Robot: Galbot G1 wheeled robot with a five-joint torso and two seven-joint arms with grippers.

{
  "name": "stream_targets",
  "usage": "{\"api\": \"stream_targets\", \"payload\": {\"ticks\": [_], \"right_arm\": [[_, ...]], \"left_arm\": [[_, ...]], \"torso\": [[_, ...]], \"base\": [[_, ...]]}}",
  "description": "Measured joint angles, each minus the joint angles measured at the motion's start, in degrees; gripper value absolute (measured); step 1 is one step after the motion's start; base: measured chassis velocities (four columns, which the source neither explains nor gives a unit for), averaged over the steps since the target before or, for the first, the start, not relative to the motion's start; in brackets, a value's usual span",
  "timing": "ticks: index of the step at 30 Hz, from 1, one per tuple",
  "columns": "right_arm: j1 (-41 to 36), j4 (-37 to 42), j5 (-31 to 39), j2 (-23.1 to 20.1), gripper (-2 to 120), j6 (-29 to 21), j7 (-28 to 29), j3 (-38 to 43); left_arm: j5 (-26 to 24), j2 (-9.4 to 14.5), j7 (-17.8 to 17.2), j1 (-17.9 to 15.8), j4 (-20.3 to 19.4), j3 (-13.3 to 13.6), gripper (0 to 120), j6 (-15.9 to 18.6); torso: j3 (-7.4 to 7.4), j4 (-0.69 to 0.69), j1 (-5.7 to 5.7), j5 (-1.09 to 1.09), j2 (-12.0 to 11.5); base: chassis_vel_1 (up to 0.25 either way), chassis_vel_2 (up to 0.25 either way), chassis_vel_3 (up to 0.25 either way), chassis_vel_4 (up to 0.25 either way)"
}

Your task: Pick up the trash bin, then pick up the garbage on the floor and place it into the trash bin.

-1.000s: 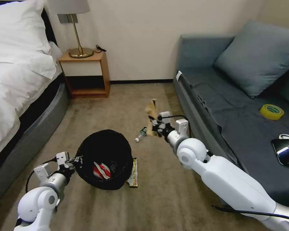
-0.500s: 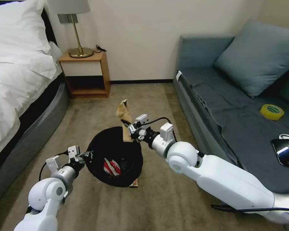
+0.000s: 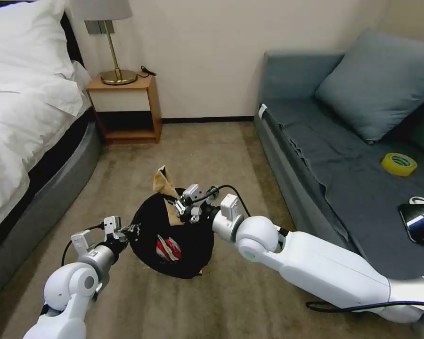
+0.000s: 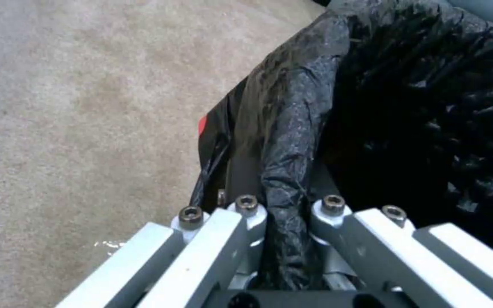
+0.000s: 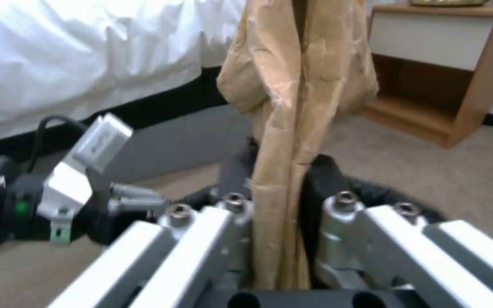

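Right gripper (image 3: 176,208) clamped on brown paper bag (image 3: 162,181), poised over far rim of trash bin (image 3: 174,235); bag's long axis upright, top flaring above the fingers, lower end hanging toward the bin's mouth. Release judged to depend on bag sitting over the opening rather than the rim; from head view, overlap partial, bag near the far edge. Left gripper (image 3: 125,231) pinching near rim of bin, liner fold squeezed between fingers (image 4: 246,214); bin raised and tipped, mouth facing up toward the camera.

Bag: stiff creased kraft paper, crumpled, flattened where gripped (image 5: 280,214). Liner: glossy black film, wrinkled, slack. Red-and-white snack packet (image 3: 168,248) lying inside bin. Sliver of gold wrapper (image 3: 201,271) on carpet (image 3: 221,301), peeping out below bin's lower edge. Carpet short-piled, beige. Yellow tape roll (image 3: 398,164) and black phone (image 3: 419,223) on grey sofa (image 3: 344,188), well apart from the work
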Motion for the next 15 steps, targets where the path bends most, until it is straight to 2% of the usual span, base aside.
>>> {"api": "stream_targets", "payload": {"ticks": [1,5,7,10,11,13,14,15], "right_arm": [[0.0,0.0,0.0,0.0,14,0.0,0.0,0.0],[-0.2,-0.3,-0.5,0.0,32,0.1,-0.3,-1.0],[-0.2,-0.3,-0.5,0.1,36,0.1,-0.3,-1.2],[-0.2,-1.0,-0.7,0.8,49,0.2,-0.2,-1.7],[-0.2,-1.0,-0.7,0.8,49,0.2,-0.2,-1.7],[-0.5,-1.1,0.6,1.2,59,0.1,0.6,-1.6],[-0.5,-1.1,0.6,1.2,59,0.1,0.6,-1.6],[-0.6,-1.1,1.1,1.5,64,0.0,1.0,-1.5]], "left_arm": [[0.0,0.0,0.0,0.0,0.0,0.0,4,0.0],[-0.8,0.6,0.0,0.5,-0.7,-0.4,4,0.0],[-1.0,0.8,-0.1,0.7,-0.8,-0.4,4,0.0],[-1.9,1.7,-0.1,0.8,-0.9,-0.4,4,0.0],[-1.9,1.7,-0.1,0.8,-0.9,-0.4,4,0.0],[-2.5,2.5,-0.1,0.7,-0.6,-0.2,4,0.0],[-2.5,2.5,-0.1,0.7,-0.6,-0.2,4,0.0],[-2.8,2.8,-0.1,0.7,-0.5,-0.1,4,0.0]], "torso": [[0.0,0.0,0.0,0.0,0.0],[0.0,0.0,0.0,0.0,0.0],[0.0,0.0,0.0,0.0,0.0],[0.0,0.0,0.0,0.0,0.0],[0.0,0.0,0.0,0.0,0.0],[0.0,0.0,0.0,0.0,0.0],[0.0,0.0,0.0,0.0,0.0],[0.0,0.0,0.0,0.0,0.0]], "base": [[0.0,0.0,0.0,0.0],[0.0,0.0,0.0,0.0],[0.0,0.0,0.0,0.0],[0.0,0.0,0.0,0.0],[0.0,0.0,0.0,0.0],[0.0,0.0,0.0,0.0],[0.0,0.0,0.0,0.0],[0.0,0.0,0.0,0.0]]}}
